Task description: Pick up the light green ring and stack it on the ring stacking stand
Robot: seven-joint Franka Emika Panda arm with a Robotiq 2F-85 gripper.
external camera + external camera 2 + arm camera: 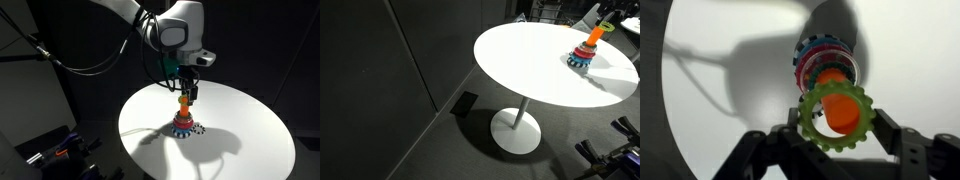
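Over the white table, the light green ring is clamped in the end effector above the ring stacking stand; lowering onto its peg is judged next.

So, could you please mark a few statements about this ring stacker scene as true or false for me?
1. The gripper grips the lime-green toothed plastic ring. True.
2. The round table is black. False: it is white.
3. The green ring lies on the table. False: it is held above the upright orange peg.
4. The ring stacking stand already carries red and teal rings. True.
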